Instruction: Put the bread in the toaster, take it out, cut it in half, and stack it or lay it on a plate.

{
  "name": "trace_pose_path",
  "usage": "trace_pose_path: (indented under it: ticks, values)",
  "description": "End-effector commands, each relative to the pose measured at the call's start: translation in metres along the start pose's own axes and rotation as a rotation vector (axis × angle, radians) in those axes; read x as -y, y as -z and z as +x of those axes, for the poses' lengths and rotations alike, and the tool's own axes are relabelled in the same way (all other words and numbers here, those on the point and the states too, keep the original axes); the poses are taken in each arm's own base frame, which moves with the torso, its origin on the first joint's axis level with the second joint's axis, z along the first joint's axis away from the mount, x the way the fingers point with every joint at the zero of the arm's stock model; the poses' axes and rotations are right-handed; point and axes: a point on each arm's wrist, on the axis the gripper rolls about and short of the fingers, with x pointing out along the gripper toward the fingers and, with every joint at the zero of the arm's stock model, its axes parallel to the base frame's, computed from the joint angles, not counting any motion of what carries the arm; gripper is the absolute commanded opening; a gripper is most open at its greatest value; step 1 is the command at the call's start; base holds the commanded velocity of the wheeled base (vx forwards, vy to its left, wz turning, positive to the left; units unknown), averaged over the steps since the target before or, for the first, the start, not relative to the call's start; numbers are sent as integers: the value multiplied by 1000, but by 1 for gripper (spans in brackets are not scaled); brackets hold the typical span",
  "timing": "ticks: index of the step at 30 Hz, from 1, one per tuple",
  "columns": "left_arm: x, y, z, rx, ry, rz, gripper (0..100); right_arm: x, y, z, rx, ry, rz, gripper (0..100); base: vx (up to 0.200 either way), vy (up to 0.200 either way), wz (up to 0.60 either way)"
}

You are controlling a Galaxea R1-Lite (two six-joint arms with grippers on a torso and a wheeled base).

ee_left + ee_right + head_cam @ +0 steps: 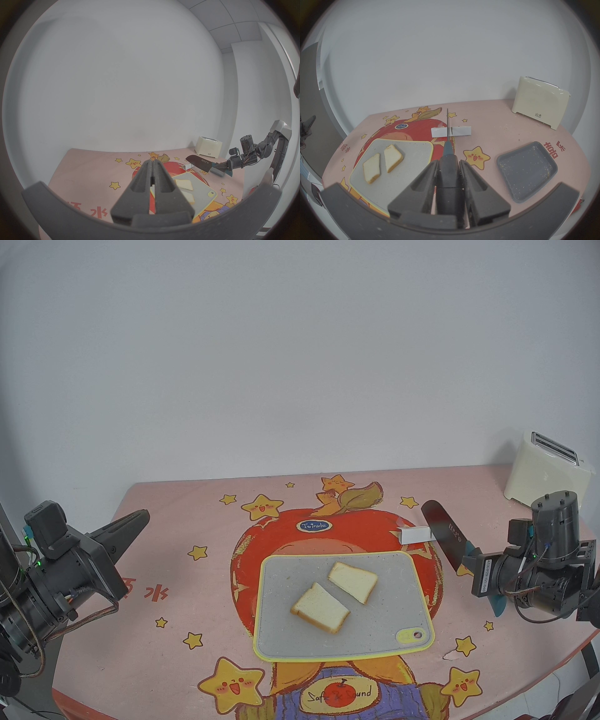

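1. Grey cutting board (pixel 375 640) w/ yellow rim lies flat mid tabletop (pixel 181 521). Clock dirs below = head view, board centre as dial, 12 = far wall.
2. Bread is already cut into two halves, both flat on the board, not stacked, near each other but apart. Near half (pixel 320 607) sits at approx 9 o'clock of centre, and far half (pixel 353 581) is at its 1 o'clock.
3. L gripper (pixel 140 516) is at approx 10 o'clock, by the tabletop edge and well apart from the board. Jaws clenched together, nothing btw them.
4. R gripper (pixel 470 557) is at approx 3 o'clock, jaws grasping the knife (pixel 445 530) by its teal handle. Dark blade points toward 11 from the gripper, off the board past its 2 o'clock corner.
5. White paper strip (pixel 415 534) lies on the tabletop. The blade crosses over it; can't tell if they touch.
6. Cream toaster (pixel 547 470) stands upright at 2 o'clock on the far tabletop corner, slots up.
7. Grey tray (pixel 527 170) w/ crumbs sits on the tabletop, near the toaster but apart from it.
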Motion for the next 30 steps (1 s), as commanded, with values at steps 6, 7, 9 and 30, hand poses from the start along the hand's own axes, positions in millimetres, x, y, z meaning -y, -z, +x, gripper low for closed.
trace_pose_path:
  ticks: [6,7,9,30]
  values:
    - [-1,4,-1,-17,0,-2,0,0,1,2,-7,2,-1,0,0,0,0]
    - [-1,6,-1,-23,-1,-1,0,0,1,2,-5,2,-1,0,0,0,0]
    - [-1,7,-1,-28,0,-1,0,0,0,1,0,1,2,0,0,0,0]
    - [-1,7,-1,-27,-2,0,0,3,-2,1,5,10,9,0,0,0,0]
